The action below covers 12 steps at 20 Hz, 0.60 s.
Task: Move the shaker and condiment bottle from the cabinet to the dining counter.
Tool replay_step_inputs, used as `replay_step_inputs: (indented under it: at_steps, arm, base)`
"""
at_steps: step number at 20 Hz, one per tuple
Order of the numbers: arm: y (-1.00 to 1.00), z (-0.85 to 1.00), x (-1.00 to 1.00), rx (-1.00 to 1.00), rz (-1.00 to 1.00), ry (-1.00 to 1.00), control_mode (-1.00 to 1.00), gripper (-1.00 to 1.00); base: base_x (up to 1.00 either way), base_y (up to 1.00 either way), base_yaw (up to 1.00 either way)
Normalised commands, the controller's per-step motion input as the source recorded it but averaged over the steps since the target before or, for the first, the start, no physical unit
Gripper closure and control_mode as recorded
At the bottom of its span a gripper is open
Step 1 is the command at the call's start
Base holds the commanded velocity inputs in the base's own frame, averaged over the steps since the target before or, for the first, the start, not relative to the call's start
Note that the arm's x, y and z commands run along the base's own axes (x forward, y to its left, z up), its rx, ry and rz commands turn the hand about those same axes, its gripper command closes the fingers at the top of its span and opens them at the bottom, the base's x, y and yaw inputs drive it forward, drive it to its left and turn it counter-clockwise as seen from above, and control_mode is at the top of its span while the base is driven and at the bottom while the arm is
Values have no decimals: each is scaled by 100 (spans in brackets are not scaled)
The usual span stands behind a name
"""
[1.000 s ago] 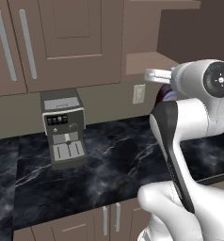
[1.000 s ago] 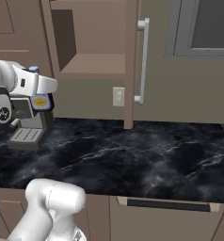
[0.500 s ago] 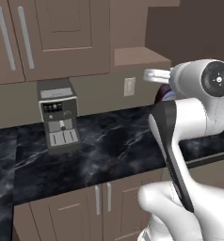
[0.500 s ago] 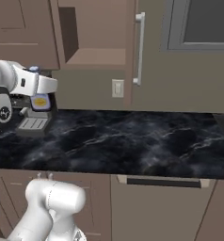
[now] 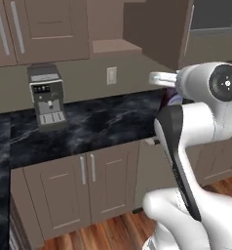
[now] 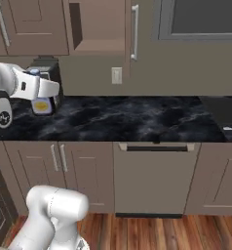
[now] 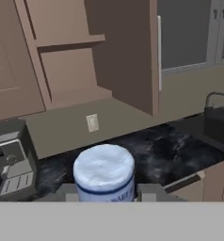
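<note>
- Pale blue-grey is the cap of the bottle (image 7: 104, 172), which is sitting right between my fingertips in the hand view, with a dark ring running under the cap.
- I am gripping that bottle with my pincer (image 7: 107, 190) narrowed around it, the jaws pressing its sides. I am judging it to be the sauce bottle of the task.
- I am holding it in the air in front of the black marble worktop (image 6: 137, 119), clear of the open cabinet (image 7: 67, 42) and near the coffee machine (image 6: 47, 66).
- The bottle (image 6: 41, 105) is hanging just below my pincer (image 6: 40, 93) in the right base view, touching nothing else.
- The bottle is out of the cabinet and not yet set down on the dining counter.
- What could be going wrong from here, as I judge it:
  - The round, smooth body could be slipping or twisting in my narrow grip if I am swinging too fast.
  - The bottle could be knocking the coffee machine (image 5: 47, 95) or the open cabinet door (image 7: 128, 52) if I am turning close to them.
  - It could be toppling if I am letting go before its base is resting flat.
- Its pale label is showing a yellow patch in the right base view. The marks under the dark ring are too blurred to read.
</note>
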Motion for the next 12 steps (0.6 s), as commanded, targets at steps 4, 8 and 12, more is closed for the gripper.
replay_step_inputs:
  at_steps: [4,8,12]
  arm:
    - [0,0,0,0,0,0,100,100]
    - [0,0,0,0,0,0,100,100]
    - [0,0,0,0,0,0,100,100]
  base:
    - [-75,2,-32]
    - [-2,9,-93]
    - [0,8,-96]
